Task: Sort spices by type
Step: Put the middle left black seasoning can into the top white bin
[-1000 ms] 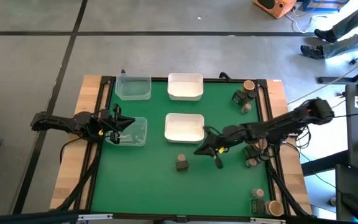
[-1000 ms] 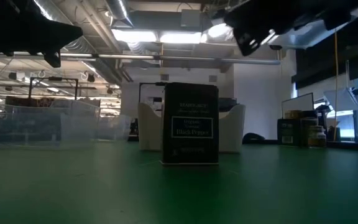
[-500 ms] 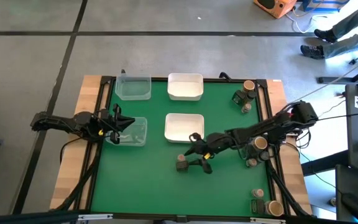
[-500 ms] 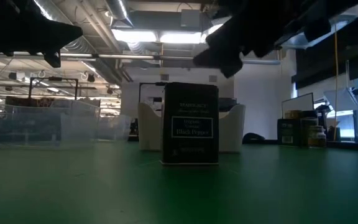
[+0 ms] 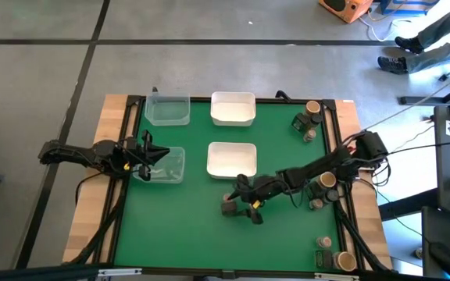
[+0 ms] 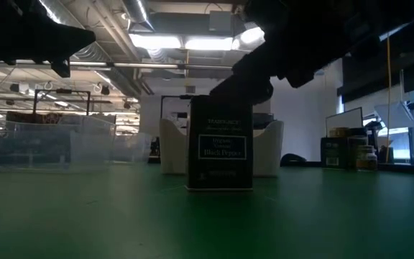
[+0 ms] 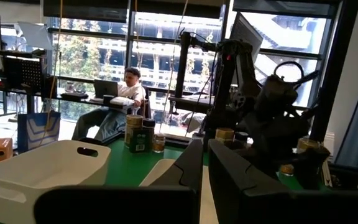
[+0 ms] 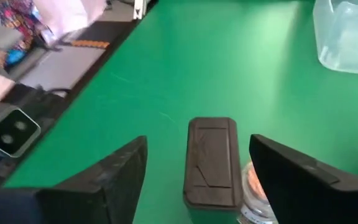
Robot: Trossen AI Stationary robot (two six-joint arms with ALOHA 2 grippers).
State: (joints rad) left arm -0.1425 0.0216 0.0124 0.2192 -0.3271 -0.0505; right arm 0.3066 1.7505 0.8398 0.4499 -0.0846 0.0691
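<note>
Right wrist view shows it best: the right gripper (image 8: 194,180) has its fingers spread wide with the pepper tin (image 8: 212,160) sitting between them, not touching either one as far as I can tell. There's also a little round jar (image 8: 253,186) tucked right against the tin on one side, partly hidden, so I can't say which kind it is.

From above, the tin (image 5: 230,205) stands on the green mat just below the nearer white tray (image 5: 231,159), with the right gripper (image 5: 244,204) reaching in from the right. The low view has the tin (image 6: 219,143) upright, label facing the camera, the arm hanging dark over its top.

The left gripper (image 5: 141,156) is pinched closed and empty, parked over the clear tub (image 5: 170,165) at the left edge.

What I'd worry about: that jar. If the fingers close as they are, one could catch the jar along with the tin, or shove it over. The tin is also tall and narrow, so a finger bumping it off-centre on the way down could tip it. The rest of the spices (image 5: 306,120) are still clustered along the right edge, so sorting looks barely started.
</note>
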